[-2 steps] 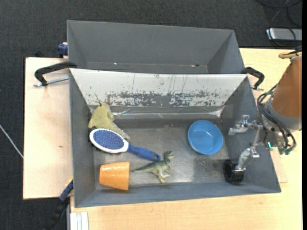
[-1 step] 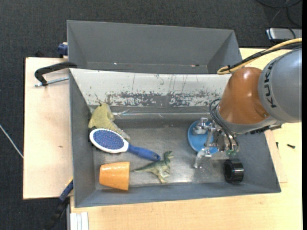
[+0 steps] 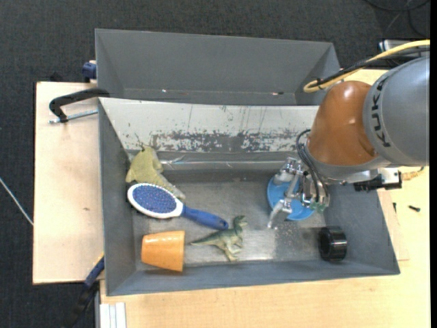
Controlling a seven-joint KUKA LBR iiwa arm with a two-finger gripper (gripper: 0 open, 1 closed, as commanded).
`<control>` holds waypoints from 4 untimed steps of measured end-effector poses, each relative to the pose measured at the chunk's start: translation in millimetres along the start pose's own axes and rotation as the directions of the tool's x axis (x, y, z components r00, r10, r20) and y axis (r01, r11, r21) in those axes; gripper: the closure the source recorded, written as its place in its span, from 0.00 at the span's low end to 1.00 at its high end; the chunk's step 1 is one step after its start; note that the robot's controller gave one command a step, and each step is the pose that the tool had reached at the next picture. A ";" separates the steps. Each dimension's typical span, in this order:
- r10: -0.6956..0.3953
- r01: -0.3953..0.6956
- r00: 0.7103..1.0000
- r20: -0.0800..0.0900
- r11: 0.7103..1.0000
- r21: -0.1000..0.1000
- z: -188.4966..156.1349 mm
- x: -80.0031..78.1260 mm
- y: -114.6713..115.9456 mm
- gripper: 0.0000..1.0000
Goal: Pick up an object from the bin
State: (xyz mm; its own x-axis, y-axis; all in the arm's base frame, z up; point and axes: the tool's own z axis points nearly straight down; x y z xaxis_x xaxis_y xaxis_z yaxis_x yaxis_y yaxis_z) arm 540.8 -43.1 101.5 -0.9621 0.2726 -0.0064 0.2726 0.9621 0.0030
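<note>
I had my claw (image 3: 292, 209) low in the right half of the bin (image 3: 113, 203), over a blue disc (image 3: 276, 191) that lay flat on the bin floor. The claw covered the disc's right side. I could not tell how far open the claw was, nor whether it had hold of the disc.

The bin held six things, one of each kind. Besides the disc, a black cap (image 3: 332, 243) sat in the front right corner, near the claw but apart from it. A green dinosaur (image 3: 227, 236) lay at the front middle. Left of it an orange cup (image 3: 164, 250) lay on its side. Behind the cup was a blue brush (image 3: 157, 201), its handle pointing toward the dinosaur. A pale yellow-green toy (image 3: 145, 166) lay just behind the brush head, in the back left corner.
</note>
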 end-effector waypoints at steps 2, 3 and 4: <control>0.614 -0.614 0.790 0.003 0.790 -0.001 28.7 1.6 -15.3 0.00; 0.612 -0.612 0.791 0.001 0.791 0.002 27.0 0.1 -14.2 0.00; 0.610 -0.610 0.792 -0.001 0.792 0.000 24.0 -1.0 -12.8 1.00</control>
State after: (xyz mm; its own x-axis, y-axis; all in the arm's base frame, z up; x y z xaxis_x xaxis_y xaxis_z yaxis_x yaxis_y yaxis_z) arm 538.4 -55.6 77.5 -0.5957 0.8032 -0.0027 0.8032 0.5957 0.0067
